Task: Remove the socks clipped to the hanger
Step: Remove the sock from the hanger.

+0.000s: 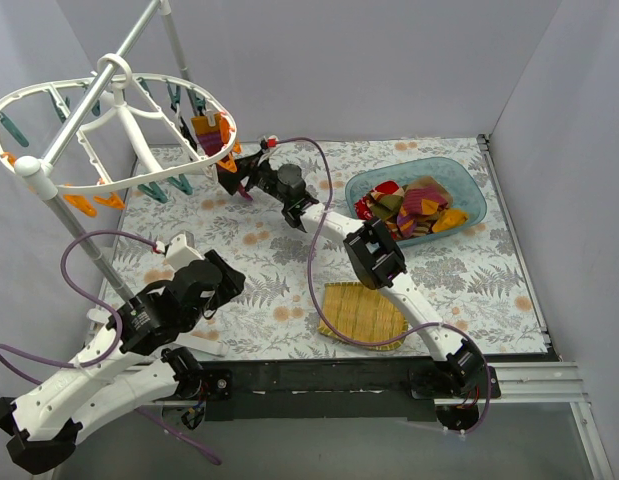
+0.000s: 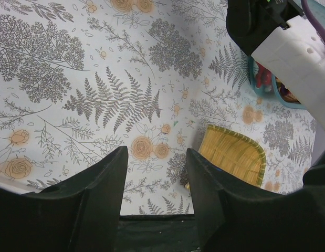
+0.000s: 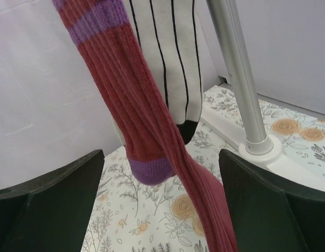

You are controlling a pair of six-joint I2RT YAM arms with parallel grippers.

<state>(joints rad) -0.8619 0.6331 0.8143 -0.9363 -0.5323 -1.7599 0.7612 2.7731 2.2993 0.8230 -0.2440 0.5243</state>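
Seen hanging mid-frame: red ribbed sock with purple bands, running down between fingers of right gripper. Spread wide, both sides clear of the fabric. Just behind: white sock with thin black stripes and black toe. To the right: grey metal pole set upright in white base on flower-print cloth. Plain white wall at the back.
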